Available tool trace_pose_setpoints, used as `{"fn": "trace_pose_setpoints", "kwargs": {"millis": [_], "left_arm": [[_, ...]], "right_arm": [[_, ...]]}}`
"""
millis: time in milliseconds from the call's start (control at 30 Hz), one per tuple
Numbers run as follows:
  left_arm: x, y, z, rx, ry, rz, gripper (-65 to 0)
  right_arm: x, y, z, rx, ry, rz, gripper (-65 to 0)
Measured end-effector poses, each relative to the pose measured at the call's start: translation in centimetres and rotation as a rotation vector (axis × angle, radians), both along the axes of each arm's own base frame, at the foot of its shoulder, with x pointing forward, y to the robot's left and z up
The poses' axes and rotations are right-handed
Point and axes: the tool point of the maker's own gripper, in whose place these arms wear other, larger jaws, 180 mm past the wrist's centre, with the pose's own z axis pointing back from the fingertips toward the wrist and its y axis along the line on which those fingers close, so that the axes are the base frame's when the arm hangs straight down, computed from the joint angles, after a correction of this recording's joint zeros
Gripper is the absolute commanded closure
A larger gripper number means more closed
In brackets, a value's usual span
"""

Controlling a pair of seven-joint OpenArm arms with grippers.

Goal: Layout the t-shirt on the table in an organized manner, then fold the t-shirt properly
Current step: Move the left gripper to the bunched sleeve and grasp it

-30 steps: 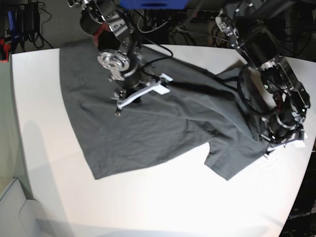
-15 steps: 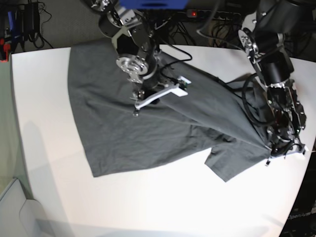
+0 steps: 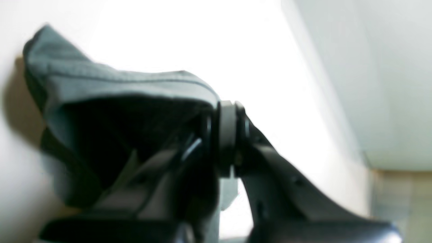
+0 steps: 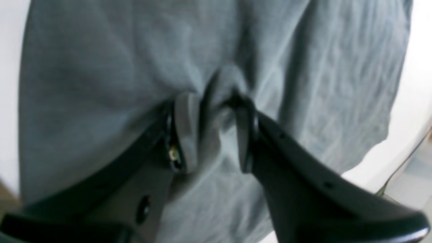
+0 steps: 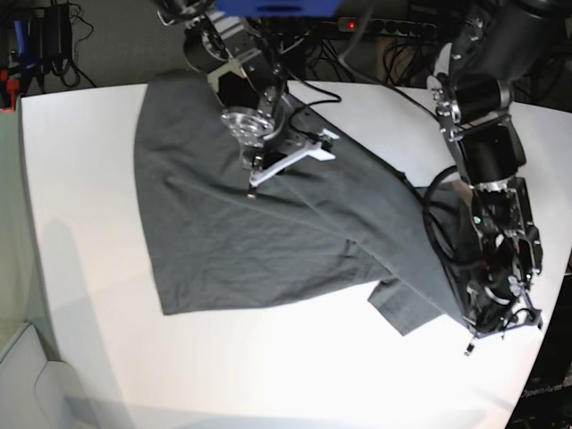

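Spreading is only partly done: at the base view's lower right, the left gripper (image 5: 490,315) is clamped on a sleeve edge of the t-shirt (image 5: 241,232), which lies rumpled and skewed across the table (image 5: 80,268). Farther up, the right gripper (image 5: 284,161) hovers part open over the cloth mid-body. Flattening and all folding remain.

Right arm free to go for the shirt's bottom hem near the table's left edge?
Yes. The right end effector is part open and empty above the t-shirt, so it has nothing to release first. The hem lies flat on the table with nothing over it.
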Motion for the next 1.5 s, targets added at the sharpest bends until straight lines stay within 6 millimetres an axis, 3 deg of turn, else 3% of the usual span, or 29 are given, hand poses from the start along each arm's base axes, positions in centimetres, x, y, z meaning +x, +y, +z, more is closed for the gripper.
{"fn": "trace_pose_setpoints", "kwargs": {"millis": [133,233,467,567,700,933,1033,1133,1233,1367,1500], "left_arm": [[-0.1,0.2,2.2,0.021,-0.063,-0.004,-0.6],[-0.7,0.5,1.7,0.036,-0.051,0.003,-6.0],[-0.7,0.8,-1.2,0.135,0.066,-0.067,-52.5],[-1.2,0.3,-2.6,0.136,0.107,-0.097,-60.4],[-2.7,0.1,-2.8,0.157,0.1,-0.11,-58.0],[-10.7,-4.3,-5.2,0.141,0.207,-0.286,-55.6],[-13.8,-3.1,-5.1,0.144,0.202,-0.256,-55.7],[-16.9,0.4,-5.5,0.162,0.243,-0.151,-55.7],[-18.3,1.0,-5.8,0.141,0.24,-0.121,-55.5],[-19.1,0.8,-8.6,0.106,0.309,-0.12,-55.3],[-18.4,-0.7,-11.2,0.041,0.358,-0.138,-55.3]], "right_arm": [[1.8,-1.2,-0.1,-0.009,-0.011,-0.037,-19.9],[2.8,-2.2,-0.1,0.018,-0.02,-0.073,-19.9],[2.8,-2.6,-0.3,0.044,-0.026,-0.096,-19.9],[2.6,-2.5,-0.4,0.041,-0.025,-0.094,-19.9],[2.6,-2.5,-0.3,0.043,-0.026,-0.093,-19.9],[3.0,-2.6,-0.1,0.048,-0.03,-0.095,-19.9],[3.1,-2.5,-0.1,0.06,-0.027,-0.097,-19.9],[3.1,-2.6,-0.1,0.063,-0.026,-0.099,-19.9],[3.1,-2.6,-0.1,0.061,-0.024,-0.102,-19.9],[3.0,-2.3,-0.1,0.066,-0.022,-0.098,-19.9],[3.0,-2.3,-0.1,0.061,-0.023,-0.096,-19.9]]}}
